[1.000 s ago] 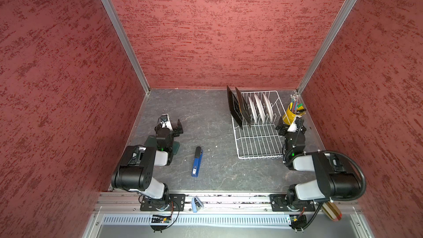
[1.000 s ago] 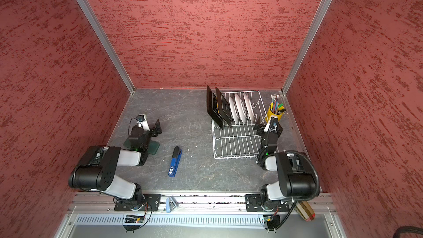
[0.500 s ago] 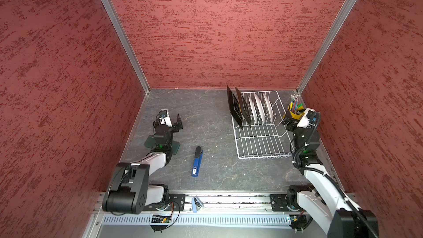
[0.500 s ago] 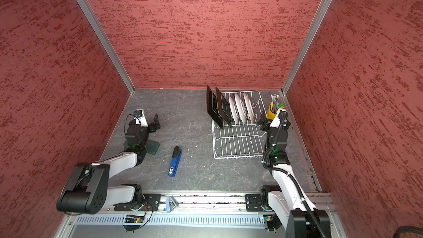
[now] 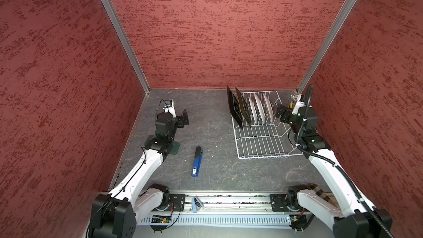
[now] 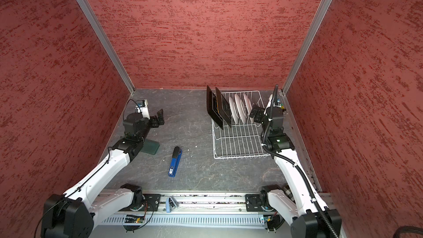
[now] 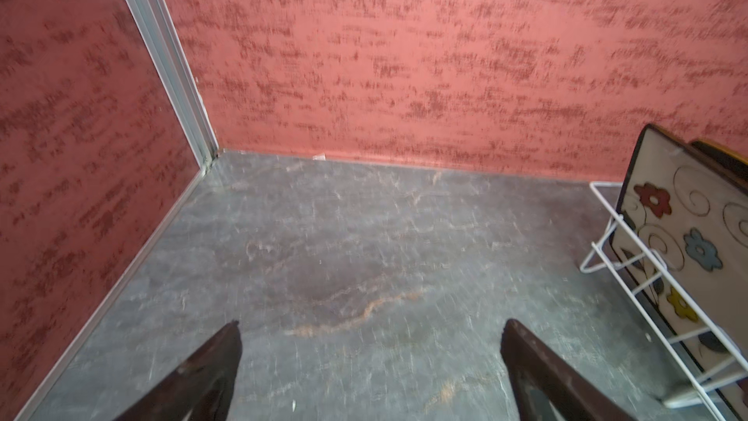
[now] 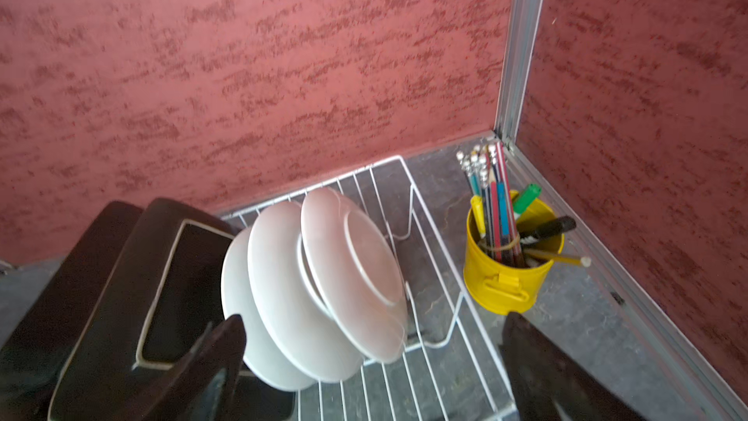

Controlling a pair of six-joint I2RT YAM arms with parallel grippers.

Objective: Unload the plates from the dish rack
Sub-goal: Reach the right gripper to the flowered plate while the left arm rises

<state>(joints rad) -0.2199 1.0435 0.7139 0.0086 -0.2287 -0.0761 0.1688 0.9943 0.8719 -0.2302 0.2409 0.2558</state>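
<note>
Evidently first pickup: right gripper, apart, faces the end white plate in the rack; next, straddle its rim (left gripper apart too).

Thin white coated wire rack, smooth glossy white round plates, glossy dark backs on square plates, matt grey stone-patterned worktop, rough mottled red walls, shiny yellow metal pot
</note>
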